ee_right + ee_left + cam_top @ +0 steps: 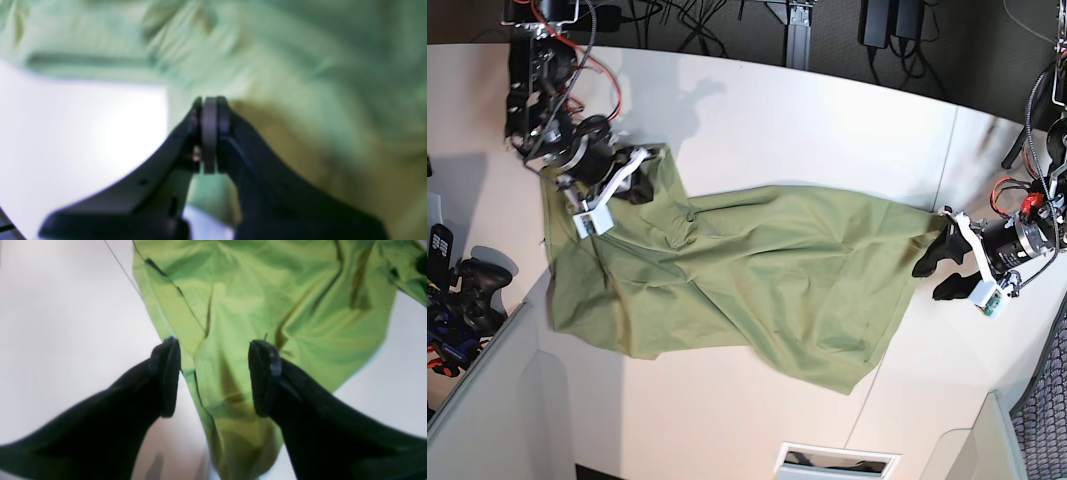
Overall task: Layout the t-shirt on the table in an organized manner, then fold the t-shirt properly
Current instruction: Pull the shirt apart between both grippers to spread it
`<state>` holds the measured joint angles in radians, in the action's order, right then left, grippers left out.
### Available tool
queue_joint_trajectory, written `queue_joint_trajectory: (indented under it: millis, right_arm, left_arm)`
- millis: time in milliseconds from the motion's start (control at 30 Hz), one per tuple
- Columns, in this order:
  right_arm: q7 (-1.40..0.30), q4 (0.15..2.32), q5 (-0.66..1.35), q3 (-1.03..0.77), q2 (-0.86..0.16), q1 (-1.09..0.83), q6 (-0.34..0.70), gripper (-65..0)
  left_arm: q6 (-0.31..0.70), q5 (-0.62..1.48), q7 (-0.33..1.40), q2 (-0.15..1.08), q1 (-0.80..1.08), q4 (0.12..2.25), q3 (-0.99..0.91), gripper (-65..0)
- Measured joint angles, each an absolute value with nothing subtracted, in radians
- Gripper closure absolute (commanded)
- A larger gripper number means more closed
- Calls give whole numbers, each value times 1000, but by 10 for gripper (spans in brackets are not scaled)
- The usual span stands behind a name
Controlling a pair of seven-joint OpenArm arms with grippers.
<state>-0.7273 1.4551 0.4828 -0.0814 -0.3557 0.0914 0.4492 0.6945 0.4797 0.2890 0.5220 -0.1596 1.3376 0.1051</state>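
left wrist: left gripper (215,376) has its jaws spread wide, nothing between the pads. They straddle a narrow tail of the shirt (267,303) without pinching it. Reads as a let-go or a pre-grasp at that corner; can't say which.
left wrist, cloth: thin cotton, bright green under this camera, long diagonal creases and a stitched hem down the left edge. It narrows to a point toward the camera. White matte table (66,323) on both sides, thin dark seam line running under the shirt.

right wrist: right gripper (209,133) is clamped, pads pressed flat together. View is blurred, so I can't tell from here if a layer of fabric is caught between them. Shirt (300,83) fills most of the frame, soft and rumpled, with a bare table (83,133) patch on the left.

base: shirt (747,280) lies mid-table, spread wide but not squared: upper left bunched up under the right gripper (617,180), lower edge sagging to a point.
base, right arm: it sits on the bunched part, probably anchoring or lifting that end.
base, left arm: left gripper (949,268) sits at the shirt's right edge, touching or just off it.
base, stage: my read is still layout, folding not started.
base, table: smooth white top (827,120), curved far edge.
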Motion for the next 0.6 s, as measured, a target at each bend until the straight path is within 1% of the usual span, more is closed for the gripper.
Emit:
queue_joint_trajectory:
  millis: [200, 433, 600]
  right_arm:
    - [-699, 1464, 500, -86, -354, -13, 449, 0]
    - [-680, 1562, 490, -94, -361, -157, 450, 0]
    - [-701, 1672, 469, -93, -411, -265, 454, 0]
  left_arm:
    - [692, 479, 275, 447, -248, 1214, 106, -356]
    - [691, 478, 268, 453, -292, 1198, 105, -356]
    - [692, 477, 262, 448, -294, 1199, 116, -356]
